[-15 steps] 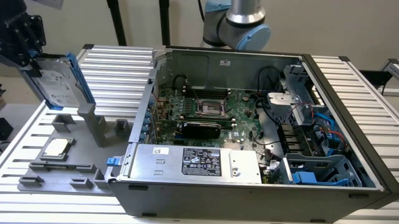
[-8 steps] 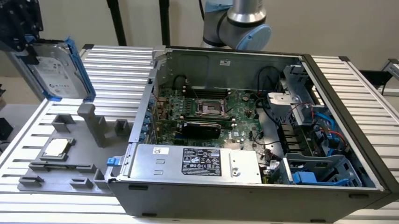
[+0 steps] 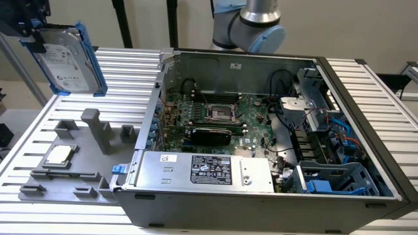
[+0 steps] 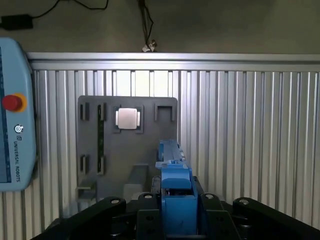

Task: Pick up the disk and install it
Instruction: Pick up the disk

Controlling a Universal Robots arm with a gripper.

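Gripper (image 4: 177, 214) aloft; disk (image 3: 65, 56) in grasp

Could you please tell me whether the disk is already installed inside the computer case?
No, the disk is held aloft by the tool above the grey fixture, outside the open case.

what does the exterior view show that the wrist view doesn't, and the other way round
The exterior view adds the open computer case, its motherboard and the robot arm. The wrist view adds a pale blue control pendant with a red button. Shared: the disk held in the gripper, the grey tray, the small silver chip on it and the slatted table.
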